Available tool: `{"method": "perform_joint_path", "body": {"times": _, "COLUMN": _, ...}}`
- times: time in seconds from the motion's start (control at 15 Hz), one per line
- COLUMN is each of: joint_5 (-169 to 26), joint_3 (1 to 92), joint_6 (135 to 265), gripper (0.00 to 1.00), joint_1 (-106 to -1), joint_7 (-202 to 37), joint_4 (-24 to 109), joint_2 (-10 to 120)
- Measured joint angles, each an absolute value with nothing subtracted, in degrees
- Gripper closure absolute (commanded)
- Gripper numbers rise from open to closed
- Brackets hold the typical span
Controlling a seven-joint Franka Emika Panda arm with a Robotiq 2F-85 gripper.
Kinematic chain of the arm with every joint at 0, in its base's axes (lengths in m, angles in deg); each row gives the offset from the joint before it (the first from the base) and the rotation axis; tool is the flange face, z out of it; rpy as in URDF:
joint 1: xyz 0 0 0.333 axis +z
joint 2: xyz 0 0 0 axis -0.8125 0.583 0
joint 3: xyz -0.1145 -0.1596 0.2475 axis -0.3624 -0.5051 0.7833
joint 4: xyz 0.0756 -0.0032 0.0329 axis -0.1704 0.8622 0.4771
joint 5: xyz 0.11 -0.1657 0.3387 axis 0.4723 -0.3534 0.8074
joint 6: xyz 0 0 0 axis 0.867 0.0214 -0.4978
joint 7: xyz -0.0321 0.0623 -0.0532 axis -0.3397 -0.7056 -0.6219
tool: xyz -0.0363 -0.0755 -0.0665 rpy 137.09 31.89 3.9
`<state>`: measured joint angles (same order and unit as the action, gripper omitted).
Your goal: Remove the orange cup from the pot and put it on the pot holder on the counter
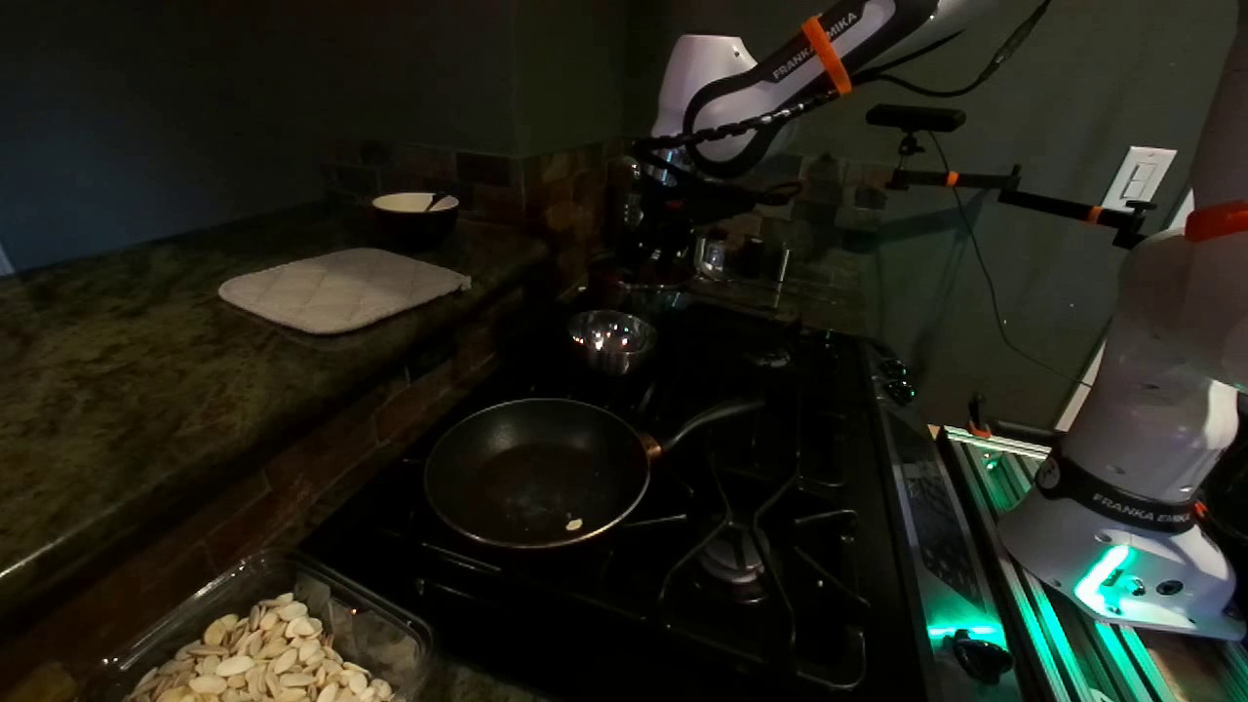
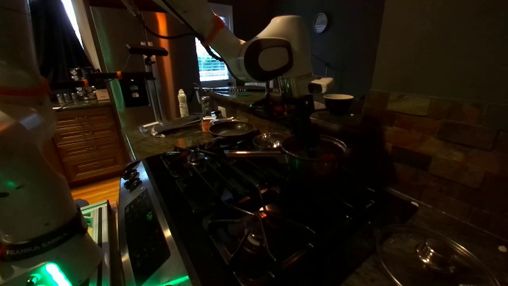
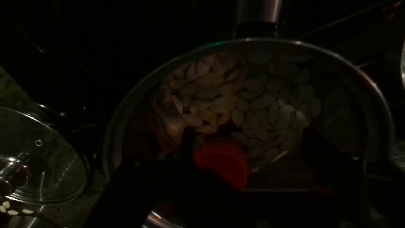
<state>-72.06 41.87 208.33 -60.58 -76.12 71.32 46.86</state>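
"Inside the pot (image 3: 348,107), the cup (image 3: 224,161) sits ungripped, jaws apart."
"Progress?"
"Reach appears made; grasp, lift and delivery to the pot holder (image 1: 346,288) on the counter (image 1: 185,390) remain."

A stone surface (image 1: 117,390) rose beside a black stove surface (image 1: 565,604).
The pale pot holder (image 1: 341,290) lay flat on the stone surface, near a dark bowl (image 1: 409,228). The stove surface carried the pot (image 2: 303,163), a wide frying pan (image 1: 526,468) and, between them, a shiny metal bowl (image 1: 616,361). A glass lid (image 2: 436,258) and a clear container (image 1: 375,634) flanked it at opposite ends.
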Motion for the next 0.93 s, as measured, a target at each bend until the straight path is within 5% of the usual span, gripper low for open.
{"method": "perform_joint_path", "body": {"times": 0.87, "joint_5": -72.06, "joint_3": 41.87, "joint_6": 208.33, "gripper": 0.14, "joint_1": -60.58, "joint_7": -76.12, "joint_4": 71.32, "joint_2": 46.86}}
{"method": "perform_joint_path", "body": {"times": 0.93, "joint_5": -72.06, "joint_3": 41.87, "joint_6": 208.33, "gripper": 0.03, "joint_1": -60.58, "joint_7": -76.12, "joint_4": 71.32, "joint_2": 46.86}}
